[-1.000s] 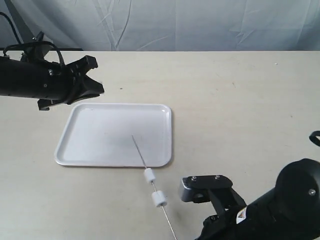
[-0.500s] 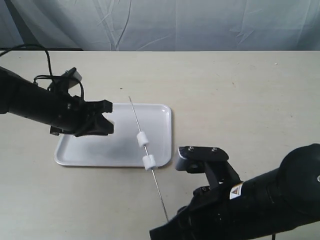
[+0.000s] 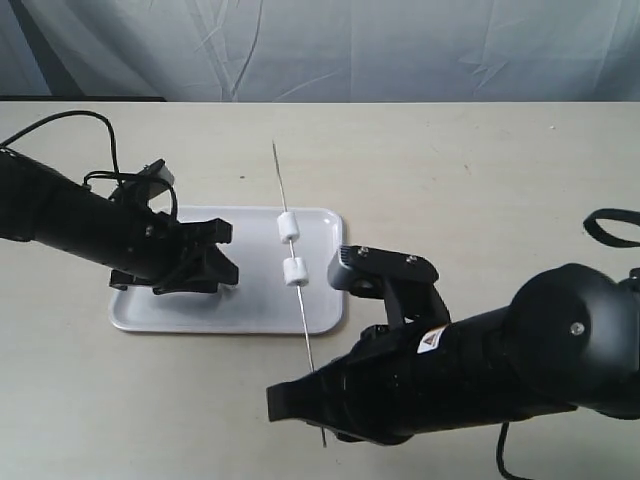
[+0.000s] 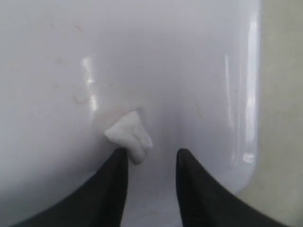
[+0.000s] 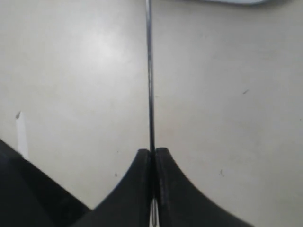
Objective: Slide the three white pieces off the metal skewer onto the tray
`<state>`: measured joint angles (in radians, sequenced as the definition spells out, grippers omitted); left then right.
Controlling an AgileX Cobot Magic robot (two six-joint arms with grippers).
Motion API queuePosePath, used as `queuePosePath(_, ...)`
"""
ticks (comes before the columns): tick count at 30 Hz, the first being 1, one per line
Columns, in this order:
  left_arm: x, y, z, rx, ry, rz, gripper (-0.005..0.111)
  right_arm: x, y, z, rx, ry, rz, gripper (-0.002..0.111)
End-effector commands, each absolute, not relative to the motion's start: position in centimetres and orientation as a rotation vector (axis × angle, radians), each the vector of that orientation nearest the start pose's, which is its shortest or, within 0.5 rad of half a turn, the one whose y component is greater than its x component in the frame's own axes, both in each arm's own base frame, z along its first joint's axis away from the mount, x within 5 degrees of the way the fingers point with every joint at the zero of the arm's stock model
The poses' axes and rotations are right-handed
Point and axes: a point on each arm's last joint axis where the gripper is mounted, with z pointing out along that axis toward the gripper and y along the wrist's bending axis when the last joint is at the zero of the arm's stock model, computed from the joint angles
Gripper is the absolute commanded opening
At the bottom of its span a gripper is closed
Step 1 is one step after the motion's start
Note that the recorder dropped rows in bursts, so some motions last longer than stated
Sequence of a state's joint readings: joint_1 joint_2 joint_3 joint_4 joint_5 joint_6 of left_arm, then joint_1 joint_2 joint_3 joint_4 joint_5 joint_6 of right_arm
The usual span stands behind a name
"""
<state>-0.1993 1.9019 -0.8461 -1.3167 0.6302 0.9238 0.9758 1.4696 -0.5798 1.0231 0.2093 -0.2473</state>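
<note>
The metal skewer [image 3: 303, 320] slants up over the right end of the tray [image 3: 250, 305]. My right gripper [image 3: 314, 378] is shut on its near end, and the rod runs straight out from the closed fingers [image 5: 153, 152]. Two white pieces [image 3: 287, 226] [image 3: 295, 271] sit on the rod above the tray. My left gripper [image 3: 222, 252] hovers low over the tray's middle, open. In the left wrist view a third white piece [image 4: 129, 137] lies on the tray [image 4: 199, 71], touching one fingertip [image 4: 120, 158]. The exterior view hides this piece.
The beige table [image 3: 480, 190] surrounds the tray. A pale cloth backdrop [image 3: 350, 50] hangs behind. The right arm's bulky black body [image 3: 500, 360] fills the front right. Cables [image 3: 100, 130] trail from the left arm.
My right gripper has carried the skewer farther back and a little left, so both threaded pieces now hang over the tray. My left gripper has shifted slightly right over the tray.
</note>
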Motion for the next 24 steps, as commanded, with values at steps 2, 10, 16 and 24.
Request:
queuePosePath(2,29.7,-13.0,14.1,0.073,2.603,-1.291,0.034,13.7,22.3,16.1,-0.236,2.706,0.828,-0.001)
queuePosePath(10,29.6,-13.7,15.3,0.09,2.489,-1.495,0.034,13.6,22.5,15.1,-0.215,2.765,0.814,-0.001)
queuePosePath(16,29.5,-14.0,15.8,0.083,2.455,-1.572,0.034,13.5,22.5,15.1,-0.227,2.77,0.816,-0.001)
queuePosePath(24,29.3,-14.1,16.0,0.099,2.444,-1.611,0.034,13.3,22.5,15.0,-0.275,2.783,0.821,-0.001)
